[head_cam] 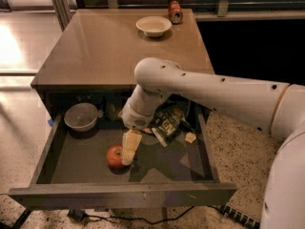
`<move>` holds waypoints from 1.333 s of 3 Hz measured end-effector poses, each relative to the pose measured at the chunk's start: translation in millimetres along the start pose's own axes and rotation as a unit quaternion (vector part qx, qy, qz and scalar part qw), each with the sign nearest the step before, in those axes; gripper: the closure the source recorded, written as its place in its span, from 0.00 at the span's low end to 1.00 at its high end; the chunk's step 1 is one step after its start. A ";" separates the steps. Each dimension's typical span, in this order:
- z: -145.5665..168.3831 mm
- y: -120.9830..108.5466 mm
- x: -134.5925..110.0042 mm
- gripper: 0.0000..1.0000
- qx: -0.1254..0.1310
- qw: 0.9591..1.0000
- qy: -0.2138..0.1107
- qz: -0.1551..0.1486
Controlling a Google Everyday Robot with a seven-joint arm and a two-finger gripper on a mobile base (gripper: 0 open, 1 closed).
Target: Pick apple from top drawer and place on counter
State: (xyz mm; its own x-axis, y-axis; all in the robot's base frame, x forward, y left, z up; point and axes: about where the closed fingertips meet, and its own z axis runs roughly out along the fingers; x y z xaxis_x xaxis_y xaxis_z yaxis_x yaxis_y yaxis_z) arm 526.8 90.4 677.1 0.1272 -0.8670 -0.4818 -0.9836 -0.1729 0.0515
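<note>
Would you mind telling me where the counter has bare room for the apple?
The counter is bare across its front and left; only the back right is taken, by a pale bowl and a red can. The gripper is down in the top drawer at the apple, near a grey bowl and a snack bag.

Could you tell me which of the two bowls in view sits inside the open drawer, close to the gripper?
The grey bowl, in the top drawer's back-left corner, left of the gripper; the pale bowl stands on the counter.
</note>
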 end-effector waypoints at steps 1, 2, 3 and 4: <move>0.0 0.0 0.0 0.07 0.000 1.000 0.000 0.000; 0.0 0.0 0.0 0.00 0.000 1.000 0.000 0.000; 4.9 6.8 -1.6 0.02 -0.006 1.000 -0.005 -0.004; 20.3 15.7 -1.7 0.00 -0.022 1.000 -0.017 -0.005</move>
State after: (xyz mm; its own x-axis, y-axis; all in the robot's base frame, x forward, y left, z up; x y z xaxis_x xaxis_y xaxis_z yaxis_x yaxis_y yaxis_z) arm 508.6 98.6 661.0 0.1312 -0.8491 -0.5117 -0.9757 -0.2020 0.0850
